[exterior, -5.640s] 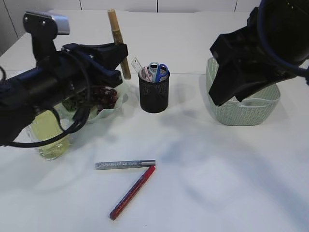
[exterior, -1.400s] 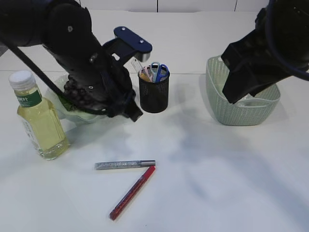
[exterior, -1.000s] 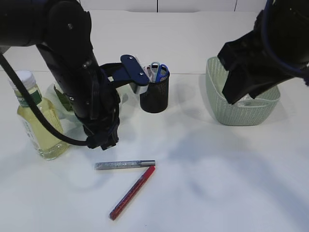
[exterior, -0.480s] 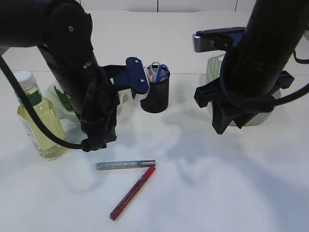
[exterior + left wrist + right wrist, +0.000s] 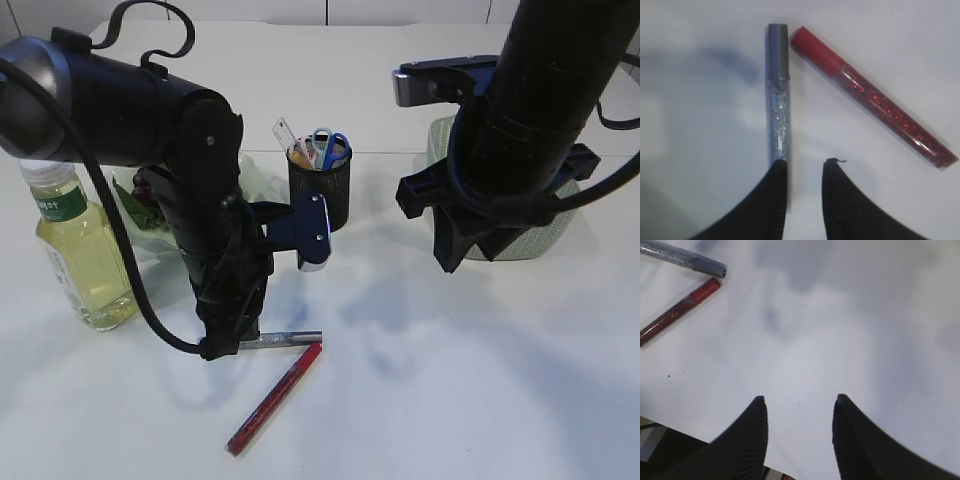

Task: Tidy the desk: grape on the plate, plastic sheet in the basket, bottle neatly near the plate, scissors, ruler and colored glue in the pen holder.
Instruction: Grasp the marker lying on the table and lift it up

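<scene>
- Left wrist view: the left gripper (image 5: 805, 172) hangs over the white tabletop (image 5: 700, 125) with its two black fingers (image 5: 775, 200) a small way apart and nothing between them; one fingertip overlaps the lower end of the silver glitter glue tube with a grey cap (image 5: 778, 95), though contact cannot be told.
- The red glitter glue tube with a red cap (image 5: 875, 102) lies slantwise just beside the silver one, the two capped ends near each other, the far ends well apart.
- Exterior view: the left arm reaches down to the silver tube (image 5: 285, 339); the red tube (image 5: 275, 397) lies nearer the camera.
- The black mesh pen holder (image 5: 322, 192) stands behind, holding blue-handled scissors (image 5: 330, 146) and a clear ruler (image 5: 284, 133).
- The clear plastic bottle of yellow liquid with a white cap (image 5: 75, 250) stands upright at the left, near a pale plate (image 5: 150, 240) with dark grapes (image 5: 150, 190).
- The pale green woven basket (image 5: 540, 235) sits at the right, mostly hidden by the right arm.
- Right wrist view: the right gripper (image 5: 799, 402) hovers above bare table, its jaws standing wide with nothing held.
</scene>
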